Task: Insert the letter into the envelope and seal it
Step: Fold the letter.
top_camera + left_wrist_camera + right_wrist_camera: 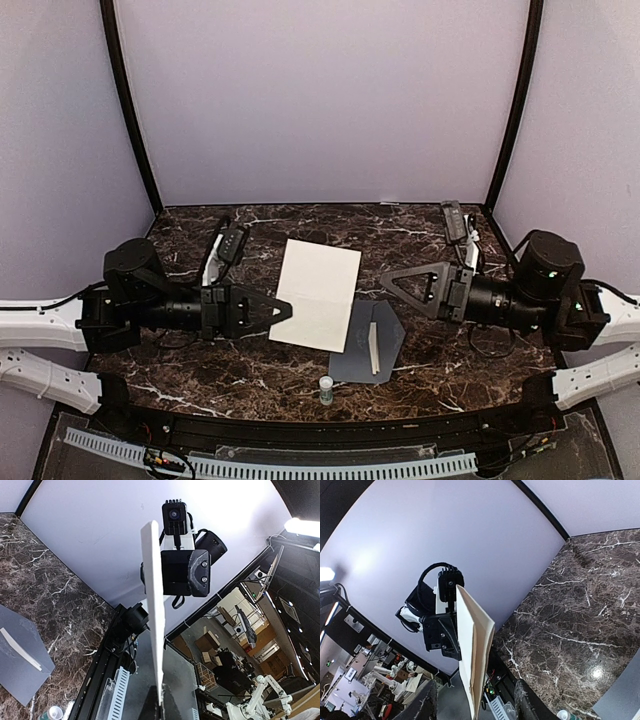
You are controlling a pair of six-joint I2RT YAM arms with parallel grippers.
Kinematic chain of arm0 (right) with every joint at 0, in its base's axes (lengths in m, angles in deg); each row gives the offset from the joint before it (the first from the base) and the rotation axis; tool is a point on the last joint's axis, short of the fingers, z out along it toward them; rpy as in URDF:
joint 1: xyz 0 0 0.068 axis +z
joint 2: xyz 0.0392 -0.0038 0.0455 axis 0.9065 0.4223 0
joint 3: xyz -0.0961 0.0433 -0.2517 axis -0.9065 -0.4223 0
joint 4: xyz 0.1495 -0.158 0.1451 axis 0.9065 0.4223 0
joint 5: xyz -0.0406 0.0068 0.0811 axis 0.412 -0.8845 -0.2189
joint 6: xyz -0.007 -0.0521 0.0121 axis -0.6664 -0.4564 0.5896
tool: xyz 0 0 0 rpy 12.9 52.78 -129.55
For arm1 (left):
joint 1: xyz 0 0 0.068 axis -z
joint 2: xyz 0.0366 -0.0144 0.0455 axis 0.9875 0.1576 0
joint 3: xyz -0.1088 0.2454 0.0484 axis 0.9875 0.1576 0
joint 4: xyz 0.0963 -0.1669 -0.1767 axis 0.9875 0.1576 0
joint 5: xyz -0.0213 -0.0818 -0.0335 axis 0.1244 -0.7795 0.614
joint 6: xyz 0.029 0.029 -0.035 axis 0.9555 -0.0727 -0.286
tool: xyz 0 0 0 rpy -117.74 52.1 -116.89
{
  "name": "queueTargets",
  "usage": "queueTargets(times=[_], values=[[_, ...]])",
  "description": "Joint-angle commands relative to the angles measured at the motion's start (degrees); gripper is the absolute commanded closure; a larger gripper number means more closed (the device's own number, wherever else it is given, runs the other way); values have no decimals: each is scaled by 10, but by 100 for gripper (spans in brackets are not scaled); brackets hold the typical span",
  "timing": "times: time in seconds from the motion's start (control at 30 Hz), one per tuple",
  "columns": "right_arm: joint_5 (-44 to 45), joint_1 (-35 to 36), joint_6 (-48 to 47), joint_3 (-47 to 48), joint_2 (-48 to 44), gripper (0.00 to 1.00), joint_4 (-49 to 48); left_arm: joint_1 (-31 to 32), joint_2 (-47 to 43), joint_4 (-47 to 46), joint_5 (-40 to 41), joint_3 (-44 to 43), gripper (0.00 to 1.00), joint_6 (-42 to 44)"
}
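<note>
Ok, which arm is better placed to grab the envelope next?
Probably the right: the right gripper is open, empty and nearer the grey envelope. The left gripper is shut on the cream letter, which it holds off the table.

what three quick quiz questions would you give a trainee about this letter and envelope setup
1. True or false: the letter is already inside the envelope.
2. Which side's gripper is clamped on the letter? A left, B right, C neither.
3. Fill in: the right gripper has its jaws ___.
Key: 1 false, the letter is outside the envelope; 2 A, the left gripper pinches the sheet's edge; 3 open.
</note>
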Motion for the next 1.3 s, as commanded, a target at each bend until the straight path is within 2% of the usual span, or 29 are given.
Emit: queueTargets(times=[0.0,0.17,0.4,0.6,0.73,0.9,1.03,1.27], values=[[46,-1,-7,0,-20,48,43,1,-8,13,3,7,100,7],[5,0,-51,46,-7,41,88,1,3,42,7,-9,100,10],[-73,1,-108,118,57,39,105,1,24,76,3,-26,100,19],[-74,0,-126,166,123,35,125,1,44,69,-42,-38,100,29],[-71,-6,-118,169,151,31,131,1,56,62,-73,-48,100,37],[-118,-31,-90,150,168,30,111,1,70,60,-103,-64,100,50],[-153,-38,-82,132,168,30,85,1,76,58,-109,-69,100,54],[-144,-40,-80,126,155,27,85,1,75,63,-90,-67,100,57]])
